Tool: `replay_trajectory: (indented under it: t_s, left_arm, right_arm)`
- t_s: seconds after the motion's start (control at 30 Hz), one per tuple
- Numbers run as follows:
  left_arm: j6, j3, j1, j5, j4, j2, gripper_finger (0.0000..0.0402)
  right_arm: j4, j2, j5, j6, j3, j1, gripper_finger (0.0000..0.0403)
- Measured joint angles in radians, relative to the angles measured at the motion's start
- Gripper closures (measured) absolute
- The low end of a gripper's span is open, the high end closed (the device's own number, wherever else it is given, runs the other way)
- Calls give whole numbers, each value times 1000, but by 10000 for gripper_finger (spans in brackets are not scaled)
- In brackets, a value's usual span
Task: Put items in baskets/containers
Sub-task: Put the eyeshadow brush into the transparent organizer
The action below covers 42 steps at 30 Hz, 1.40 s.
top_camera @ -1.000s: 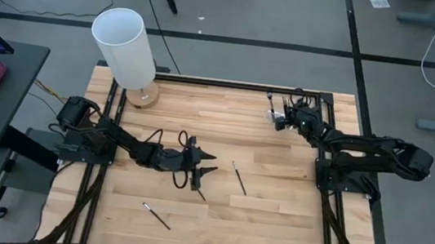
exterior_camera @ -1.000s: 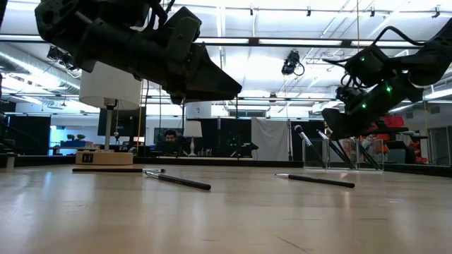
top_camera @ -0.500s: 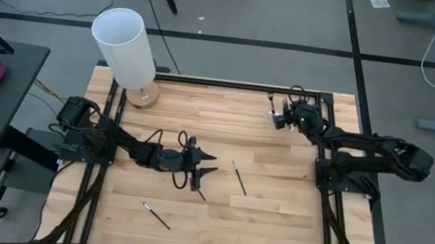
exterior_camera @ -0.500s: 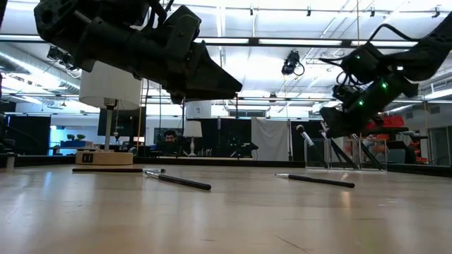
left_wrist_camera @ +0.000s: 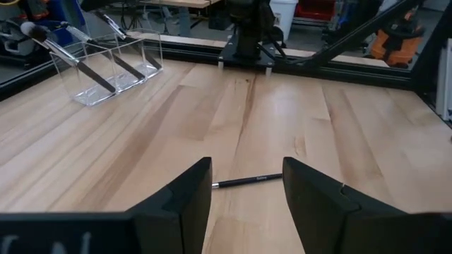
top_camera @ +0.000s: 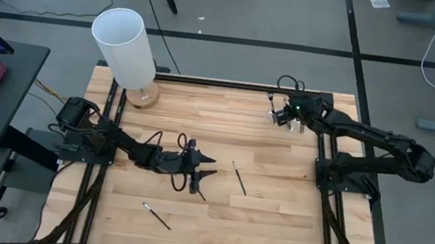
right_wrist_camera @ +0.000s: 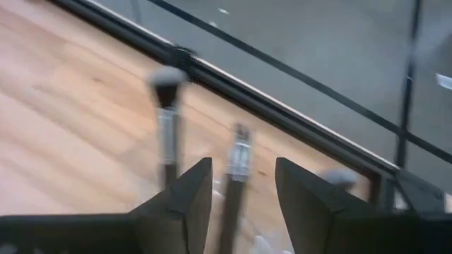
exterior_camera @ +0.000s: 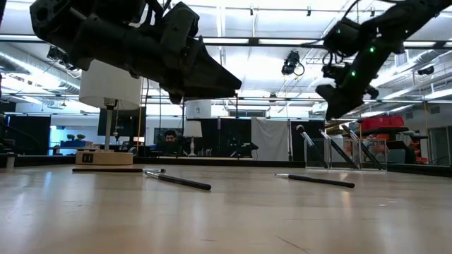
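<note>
Wood-grain table point(top_camera: 272, 219) lies under the left gripper point(left_wrist_camera: 246, 185), which is held low with fingers parted and empty — one makeup brush point(left_wrist_camera: 247, 181) rests just ahead between its tips, two more nearby. Farther off, the right gripper point(exterior_camera: 337, 97) has been lifted clear of the clear holder point(exterior_camera: 346, 154) compared with a second ago, fingers spread and empty. Brushes point(right_wrist_camera: 167, 120) are seen standing directly below it — a drop-off is judged complete, three brushes remaining.
</note>
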<state>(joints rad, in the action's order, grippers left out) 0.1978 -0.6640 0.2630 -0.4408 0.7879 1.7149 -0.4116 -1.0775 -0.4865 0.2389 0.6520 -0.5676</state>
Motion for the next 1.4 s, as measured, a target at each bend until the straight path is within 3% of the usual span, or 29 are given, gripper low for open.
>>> replay_trajectory:
  t_s: [0.13, 0.37, 0.47, 0.6, 0.77, 0.87, 1.0, 1.2, 1.4]
  left_arm:
    - [-7, 0, 6, -2, -4, 0, 225]
    - [-32, 21, 26, -49, -88, -18, 225]
    - [-28, 91, 55, -143, -82, -64, 225]
    - [40, 204, 68, -159, -67, -132, 225]
    - [135, 294, 68, -158, 4, -156, 225]
    - [158, 299, 68, -159, 23, -158, 225]
    - [158, 295, 68, -159, 32, -158, 225]
    - [156, 295, 59, -168, 32, -158, 225]
    - [156, 295, 36, -168, 38, -158, 225]
  right_arm:
    - [-1, 9, 5, 37, 33, 114, 255]
    - [95, -6, 4, 203, 37, 465, 292]
    - [220, -49, -40, 260, 11, 645, 315]
    - [466, -156, -86, 281, -47, 835, 348]
    - [797, -304, 39, 196, -96, 932, 376]
    - [902, -386, 6, 200, -95, 934, 380]
    - [784, -454, -7, 281, -52, 923, 355]
    - [538, -504, -28, 288, 39, 938, 264]
    - [507, -576, -220, 424, 38, 981, 189]
